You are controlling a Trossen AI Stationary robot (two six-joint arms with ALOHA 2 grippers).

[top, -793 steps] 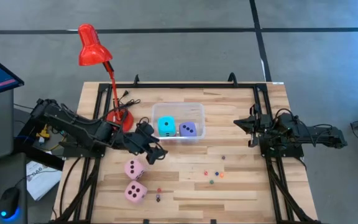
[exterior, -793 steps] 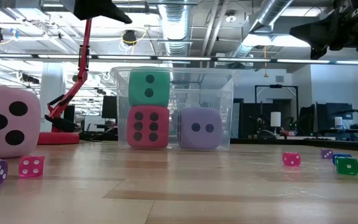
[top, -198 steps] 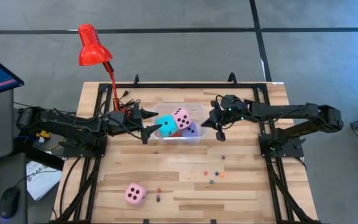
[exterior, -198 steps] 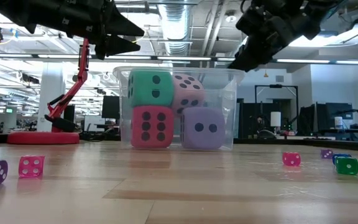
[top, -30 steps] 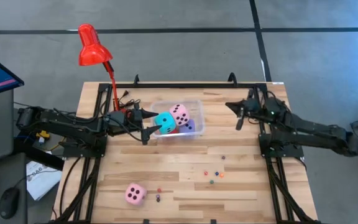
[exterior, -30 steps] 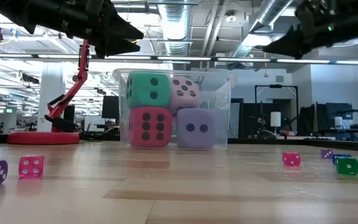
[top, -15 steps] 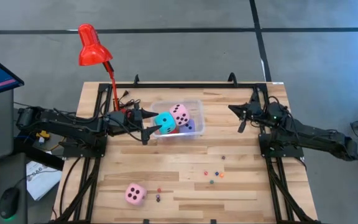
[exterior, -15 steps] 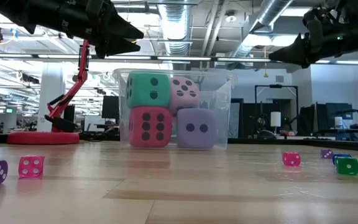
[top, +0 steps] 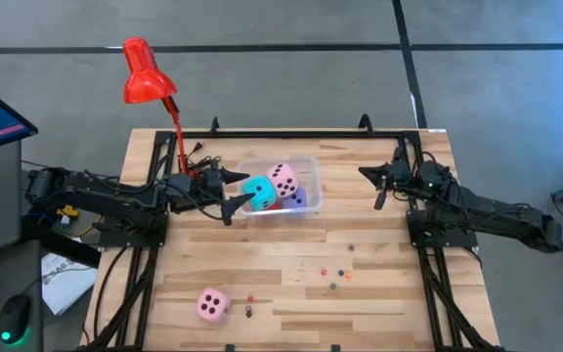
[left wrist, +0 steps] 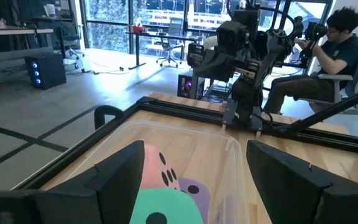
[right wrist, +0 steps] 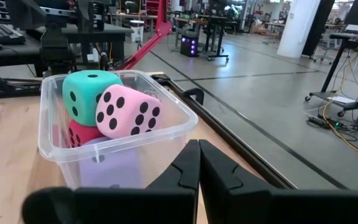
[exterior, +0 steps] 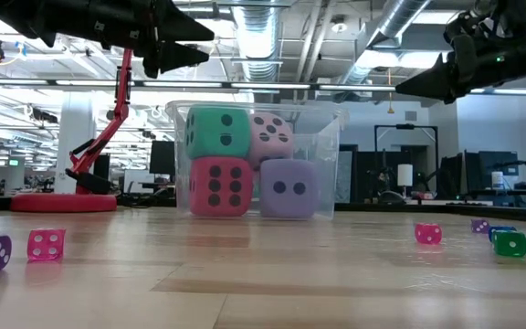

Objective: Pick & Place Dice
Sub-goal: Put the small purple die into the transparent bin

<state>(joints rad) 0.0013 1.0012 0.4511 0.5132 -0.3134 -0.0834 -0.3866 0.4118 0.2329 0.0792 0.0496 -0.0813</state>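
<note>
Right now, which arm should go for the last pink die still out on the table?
Left. The pink die lies front-left, on the left arm's side. The left end effector is open beside the bin; the right end effector is shut and farther off.

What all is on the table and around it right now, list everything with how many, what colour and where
Big dice in bin: four; cyan and pink on top, red and lavender beneath.
Big die outside bin: one, pink, on the table near its front edge, left of centre.
Bin: one, clear plastic, back centre of the table.
Small dice: several, mixed colours, scattered on the front half of the table.
Desk lamp: one, red, back left of the table.
Table: one, light wood.
Person: one, dark top, seated beyond the table.
Left gripper: open, above the bin's left edge.
Right gripper: shut, raised to the right of the bin.
</note>
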